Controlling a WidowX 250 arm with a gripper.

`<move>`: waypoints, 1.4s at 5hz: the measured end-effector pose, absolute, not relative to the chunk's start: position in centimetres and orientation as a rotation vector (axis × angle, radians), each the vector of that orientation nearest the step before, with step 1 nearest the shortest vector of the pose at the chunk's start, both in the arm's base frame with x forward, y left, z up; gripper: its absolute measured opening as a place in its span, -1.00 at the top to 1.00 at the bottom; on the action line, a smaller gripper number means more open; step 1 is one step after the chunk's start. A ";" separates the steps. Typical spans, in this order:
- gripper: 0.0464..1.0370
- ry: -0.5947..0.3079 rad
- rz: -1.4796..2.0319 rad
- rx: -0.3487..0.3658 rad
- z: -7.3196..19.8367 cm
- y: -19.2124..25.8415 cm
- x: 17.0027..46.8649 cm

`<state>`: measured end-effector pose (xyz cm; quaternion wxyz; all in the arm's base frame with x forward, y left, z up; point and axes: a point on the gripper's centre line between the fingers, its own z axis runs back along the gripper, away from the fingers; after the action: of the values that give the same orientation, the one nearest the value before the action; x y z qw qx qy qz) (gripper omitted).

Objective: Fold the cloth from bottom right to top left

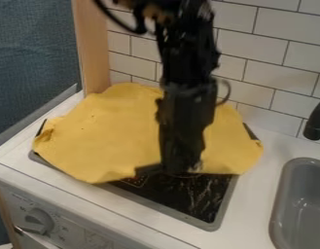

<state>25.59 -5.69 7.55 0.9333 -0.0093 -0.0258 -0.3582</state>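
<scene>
Black and pointing down, the gripper point(178, 168) hangs over the front part of the stove top point(211, 224), beside the front rim of the yellow cloth point(113, 136); whether it is open or closed I cannot tell, nor whether it touches the cloth. Its arm point(188, 63) comes in from the upper edge of the view and hides a strip of the cloth's middle and right side. The cloth is spread over the rear and left of the stove top, its back reaching toward the tiled wall point(266, 70) and the foot of the wooden post point(92, 46). On the left it runs past the stove top's left edge, where a small bit is rumpled; at the front left it laps over the front edge, and on the right it passes the right edge, ending in a slightly curled tip. Toward the front right corner the dark, glossy surface shows, streaked with pale reflections, inside its grey frame. White counter point(250, 204) surrounds it. To the right sit a grey sink point(305, 194) and a black faucet point(314, 121), and a round knob point(39, 221) is on the front panel at lower left.
</scene>
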 end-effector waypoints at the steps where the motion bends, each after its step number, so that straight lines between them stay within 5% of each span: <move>1: 0.97 -0.064 -0.684 -0.004 9.0 -5.0 28.0; 4: 0.97 0.029 -0.554 -0.030 6.4 -1.1 36.7; 7: 0.93 0.031 -0.543 -0.015 2.6 0.1 37.7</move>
<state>37.68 0.14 2.65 0.9632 -0.0073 0.0155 -0.2682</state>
